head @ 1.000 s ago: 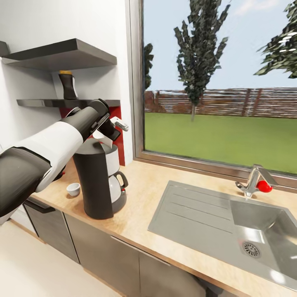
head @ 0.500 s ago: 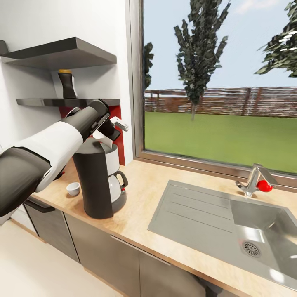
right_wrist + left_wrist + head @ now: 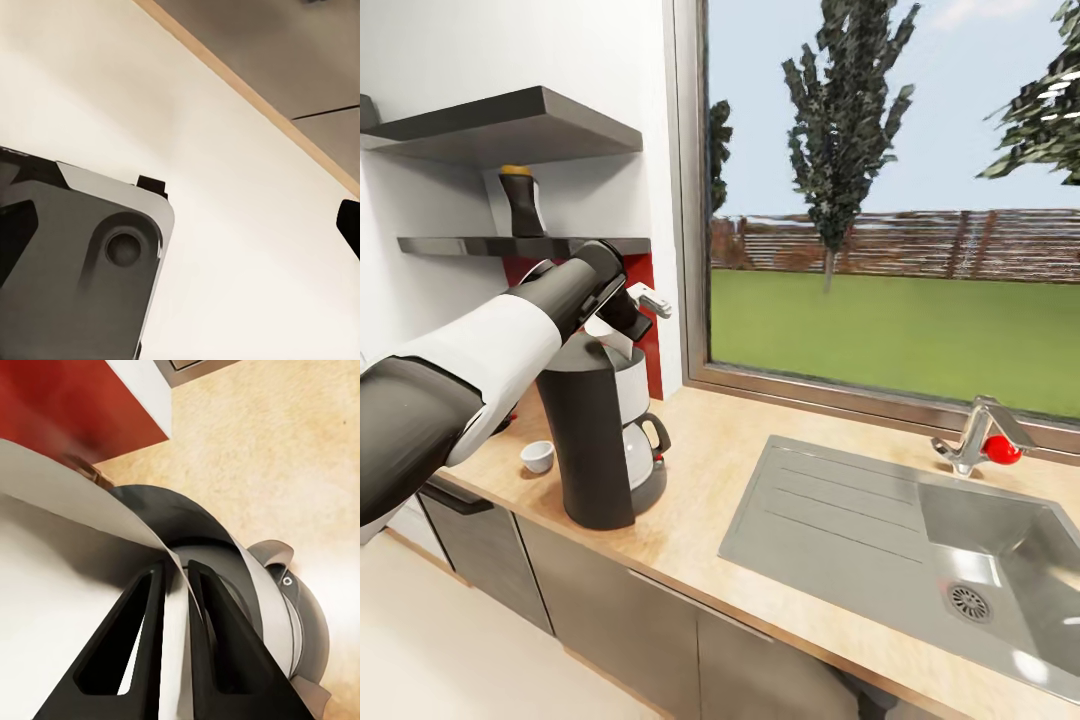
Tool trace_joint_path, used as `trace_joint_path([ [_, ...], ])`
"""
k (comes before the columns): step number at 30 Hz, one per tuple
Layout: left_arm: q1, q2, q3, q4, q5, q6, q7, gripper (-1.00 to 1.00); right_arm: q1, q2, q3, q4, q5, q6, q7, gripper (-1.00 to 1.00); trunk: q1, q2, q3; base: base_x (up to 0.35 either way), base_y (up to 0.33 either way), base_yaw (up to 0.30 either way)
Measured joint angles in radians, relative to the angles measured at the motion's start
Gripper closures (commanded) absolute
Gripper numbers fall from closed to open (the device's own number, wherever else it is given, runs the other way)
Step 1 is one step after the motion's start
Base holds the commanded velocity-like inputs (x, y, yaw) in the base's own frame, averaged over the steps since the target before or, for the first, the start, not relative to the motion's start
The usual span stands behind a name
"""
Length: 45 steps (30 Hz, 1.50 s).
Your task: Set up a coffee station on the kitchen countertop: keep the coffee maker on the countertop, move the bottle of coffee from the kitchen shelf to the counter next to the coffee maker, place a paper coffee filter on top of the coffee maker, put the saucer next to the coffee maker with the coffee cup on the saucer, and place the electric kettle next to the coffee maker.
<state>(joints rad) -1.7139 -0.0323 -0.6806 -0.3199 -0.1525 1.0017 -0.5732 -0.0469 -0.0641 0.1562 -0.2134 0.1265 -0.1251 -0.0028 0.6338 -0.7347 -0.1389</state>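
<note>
The left gripper (image 3: 174, 577) hangs above the coffee maker (image 3: 588, 440), its two black fingers (image 3: 142, 637) drawn in to a narrow slot with the paper coffee filter (image 3: 82, 585) pinched between them. In the left wrist view the thin white sheet runs edge-on through that slot and spreads wide to one side of the fingers, its curved rim arching over the machine's dark round top; whether the sheet already touches that top is hard to tell from here. In the head view the filter (image 3: 603, 335) shows as a small pale flap hanging under the wrist, just over the flat top of the upright drum. The coffee maker stands on the kitchen countertop (image 3: 710, 470) near the red wall panel, with its own carafe (image 3: 643, 455) tucked against its window side, handle toward the sink (image 3: 920, 540). The coffee cup (image 3: 538, 457) sits upright on the worktop, just beside the drum on its other side. The bottle of coffee (image 3: 519, 205) stands upright on the lower shelf (image 3: 520, 246). The right wrist view shows part of the robot's own body over pale floor, so the right gripper's opening cannot be judged.
</note>
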Motion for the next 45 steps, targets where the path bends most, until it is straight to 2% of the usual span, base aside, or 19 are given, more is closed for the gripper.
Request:
trace_joint_path([
  [10,0.000,0.000,-0.001,0.000,0.001,0.000,0.000,1.00,0.000,0.000,0.000,0.000,0.000,0.000,0.000,-1.00,0.000,0.000,-0.001,0.000,0.000,0.000],
  [11,0.000,0.000,0.000,0.000,0.000,0.000,0.000,-1.00,0.000,0.000,0.000,0.000,0.000,0.000,0.000,-1.00,0.000,0.000,-0.001,0.000,0.000,0.000],
  [45,0.000,0.000,0.000,0.000,-0.001,-0.001,-0.002,-1.00,0.000,0.000,0.000,0.000,0.000,0.000,0.000,-1.00,0.000,0.000,0.000,0.000,0.000,0.000],
])
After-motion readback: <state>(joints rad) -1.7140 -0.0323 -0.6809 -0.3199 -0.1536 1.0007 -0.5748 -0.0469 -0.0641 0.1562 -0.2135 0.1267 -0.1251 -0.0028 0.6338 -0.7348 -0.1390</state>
